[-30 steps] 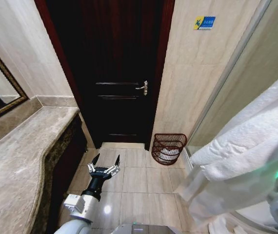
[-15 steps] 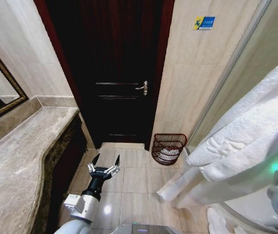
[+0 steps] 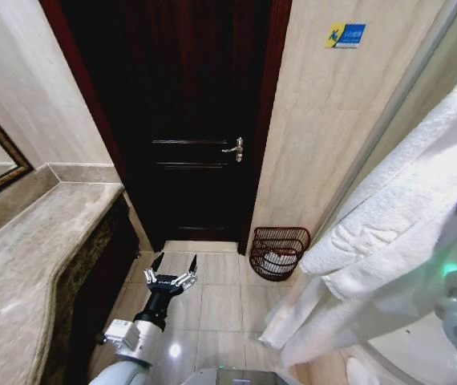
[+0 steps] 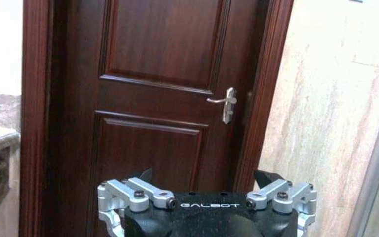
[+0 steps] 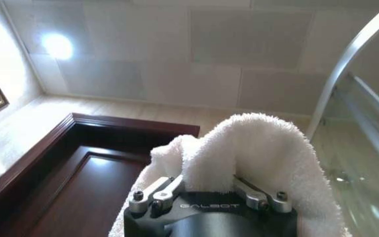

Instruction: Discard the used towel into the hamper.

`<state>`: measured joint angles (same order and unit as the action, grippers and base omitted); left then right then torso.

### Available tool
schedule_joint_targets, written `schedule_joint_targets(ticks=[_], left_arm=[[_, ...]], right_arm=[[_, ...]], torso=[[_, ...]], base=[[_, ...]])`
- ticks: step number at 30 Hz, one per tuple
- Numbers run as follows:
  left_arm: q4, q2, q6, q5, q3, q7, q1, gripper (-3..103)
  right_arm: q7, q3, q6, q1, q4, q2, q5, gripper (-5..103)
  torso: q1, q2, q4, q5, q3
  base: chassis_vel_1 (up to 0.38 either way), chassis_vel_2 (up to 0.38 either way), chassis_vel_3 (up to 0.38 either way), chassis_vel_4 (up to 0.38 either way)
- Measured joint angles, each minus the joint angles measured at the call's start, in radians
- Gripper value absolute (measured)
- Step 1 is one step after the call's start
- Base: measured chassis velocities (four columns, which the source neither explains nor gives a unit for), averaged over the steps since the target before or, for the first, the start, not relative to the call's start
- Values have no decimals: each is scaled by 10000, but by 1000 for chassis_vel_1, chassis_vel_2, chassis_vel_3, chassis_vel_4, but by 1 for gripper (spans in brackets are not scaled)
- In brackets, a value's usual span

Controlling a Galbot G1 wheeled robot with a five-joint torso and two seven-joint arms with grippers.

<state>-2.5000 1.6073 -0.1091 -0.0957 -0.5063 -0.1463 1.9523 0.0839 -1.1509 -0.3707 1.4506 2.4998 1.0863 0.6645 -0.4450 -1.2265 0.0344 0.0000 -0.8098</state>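
— Swung outward and lifted, that's what the towel [image 3: 389, 241] has done over the last second; its hanging tail now trails lower and closer to the middle of the floor. The whole head view has also shifted a little, so the camera moved too.

— Who has it?

— The right tool [image 5: 206, 190]. Its fingers are clamped on a thick fold of the white terry, which bulges up between them and drapes off both sides.

— And the hamper [image 3: 279, 251]?

— On the floor tiles against the wall beside the dark door [image 3: 188, 120], well below and ahead of the right tool, with something white already lying inside.

— The other arm?

— The left tool [image 3: 171, 273] is held level, pointing at the door, fingers spread wide, holding nothing; the hamper sits off to its right.

— So where does that leave the job?

— Towel in hand and carried, I'd judge, but not yet over the hamper's rim.
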Motion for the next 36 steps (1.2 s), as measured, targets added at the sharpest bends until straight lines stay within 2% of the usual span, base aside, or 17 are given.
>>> schedule_joint_targets(ticks=[14,24,27,36], left_arm=[[0,0,0,0,0,0,1,100],[0,0,0,0,0,0,0,100],[0,0,0,0,1,0,-1,100],[0,1,0,0,0,0,0,100]], right_arm=[[129,-169,309,-779,5,-729,479,11],[221,-303,480,-1271,4,-1134,745,11],[181,-401,552,-1663,-109,-1592,981,11],[291,-318,581,-2754,-888,-2360,1285,11]], torso=[[14,-5,-1,0,5],[6,-3,0,3,3],[0,0,1,2,0],[10,0,1,1,3]], base=[[-75,75,81,-72],[-214,197,204,-215],[-210,231,190,-194],[-76,86,45,-47]])
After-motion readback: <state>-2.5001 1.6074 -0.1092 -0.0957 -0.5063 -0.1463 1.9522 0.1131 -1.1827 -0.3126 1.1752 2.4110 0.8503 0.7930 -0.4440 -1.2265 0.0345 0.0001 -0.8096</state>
